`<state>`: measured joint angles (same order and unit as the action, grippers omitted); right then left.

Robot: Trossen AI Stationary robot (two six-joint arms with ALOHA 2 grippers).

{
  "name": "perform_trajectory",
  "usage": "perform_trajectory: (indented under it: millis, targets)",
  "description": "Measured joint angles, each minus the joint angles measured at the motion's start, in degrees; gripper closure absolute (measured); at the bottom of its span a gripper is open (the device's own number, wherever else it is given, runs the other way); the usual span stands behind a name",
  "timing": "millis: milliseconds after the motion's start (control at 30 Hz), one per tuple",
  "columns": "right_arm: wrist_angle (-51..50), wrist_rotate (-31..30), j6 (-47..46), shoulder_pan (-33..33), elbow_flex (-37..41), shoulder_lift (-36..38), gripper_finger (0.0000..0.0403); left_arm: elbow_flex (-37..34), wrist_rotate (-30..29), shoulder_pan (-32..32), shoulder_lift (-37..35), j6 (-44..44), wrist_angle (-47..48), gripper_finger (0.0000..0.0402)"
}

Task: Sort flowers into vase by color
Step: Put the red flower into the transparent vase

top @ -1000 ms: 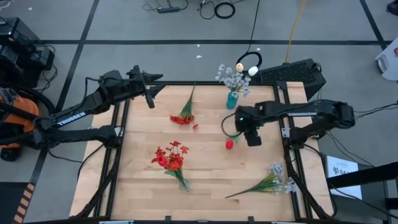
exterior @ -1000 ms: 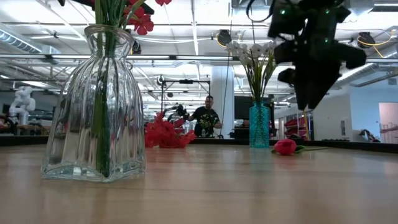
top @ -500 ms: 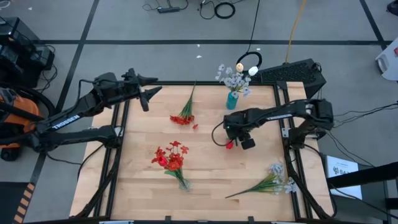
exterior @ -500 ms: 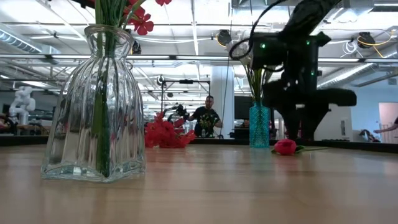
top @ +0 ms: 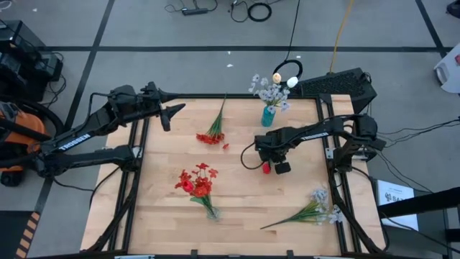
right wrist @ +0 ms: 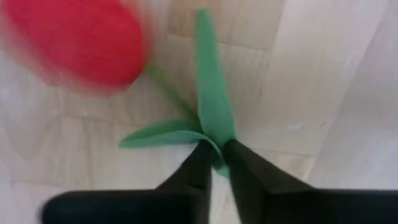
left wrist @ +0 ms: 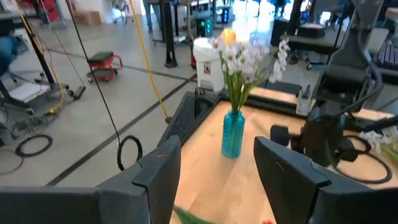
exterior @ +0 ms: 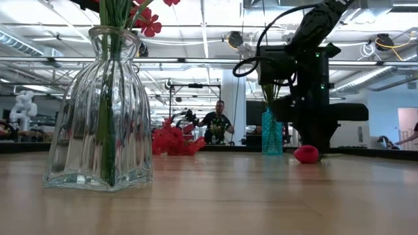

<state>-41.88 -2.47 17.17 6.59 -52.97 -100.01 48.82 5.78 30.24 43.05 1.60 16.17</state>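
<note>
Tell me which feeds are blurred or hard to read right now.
Right wrist view: the red rosebud is smeared, while its green leaf at the right end effector is crisp. Low view: bright ceiling lights backlight the glass vase and leave the arm a silhouette. High view: evenly lit, sharp.

The light wooden table carries a teal vase at one o'clock, a red spray at eleven, a red rosebud right of centre, a clear glass vase near six, and pale, perhaps lavender, sprays at five.
</note>
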Motion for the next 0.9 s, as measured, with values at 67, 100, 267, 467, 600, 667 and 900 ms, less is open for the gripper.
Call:
perform_trajectory:
  millis: [67,100,267,467,600,667,900]
  targets:
    - [0.4,-0.3,-3.6,-1.0,0.2,1.2,0.0389,0.0,0.0,0.0,0.0,0.0,1.0,0.0191]
    - [0.6,-0.4,-5.8,-1.5,0.2,1.9,0.0393,0.0,0.0,0.0,0.0,0.0,1.4,0.0191]
    - [4.2,2.9,-17.7,-4.7,0.3,5.7,0.0394,0.0,0.0,0.0,0.0,0.0,4.7,0.0191]
    - [12.3,0.7,-29.5,-10.1,0.4,10.8,0.0400,0.0,1.1,-0.2,0.0,-2.4,8.6,0.0191]
    - [16.0,-3.1,-34.1,-14.2,0.3,13.7,0.0402,0.0,1.2,-2.3,-0.1,-4.3,10.4,0.0191]
    - [17.7,-5.5,-35.3,-16.6,0.3,15.0,0.0402,0.0,1.2,-3.8,-0.1,-4.3,10.7,0.0191]
    - [21.2,-14.4,-34.7,-23.9,0.3,18.9,0.0403,0.0,-1.5,-6.4,0.0,-4.2,12.0,0.0191]
